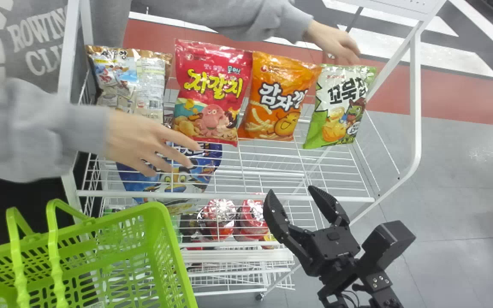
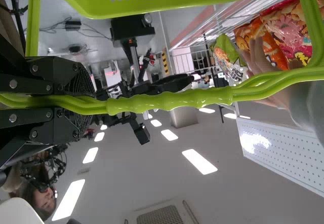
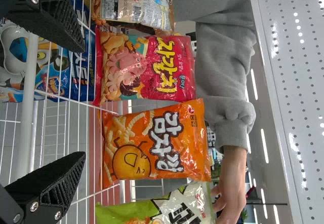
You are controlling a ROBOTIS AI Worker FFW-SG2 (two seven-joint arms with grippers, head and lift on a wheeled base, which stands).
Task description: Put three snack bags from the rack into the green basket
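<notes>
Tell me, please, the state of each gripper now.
Left gripper: closed on the handles of the green basket.
Right gripper: open, nothing between its fingers.

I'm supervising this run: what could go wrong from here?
The right gripper could bump the person's hand near the red bag. The orange bag stands close to it, so a grasp might catch both. The green basket, held by its handles in the left gripper, may swing when loaded.

Lit brightly from rectangular ceiling lights (image 2: 200,161) beyond the fingers of the left gripper (image 2: 91,104). Glaring white off the perforated panel (image 2: 283,155) farther out, glinting off foil-topped packages (image 1: 220,210) near the right gripper (image 1: 290,191).
</notes>
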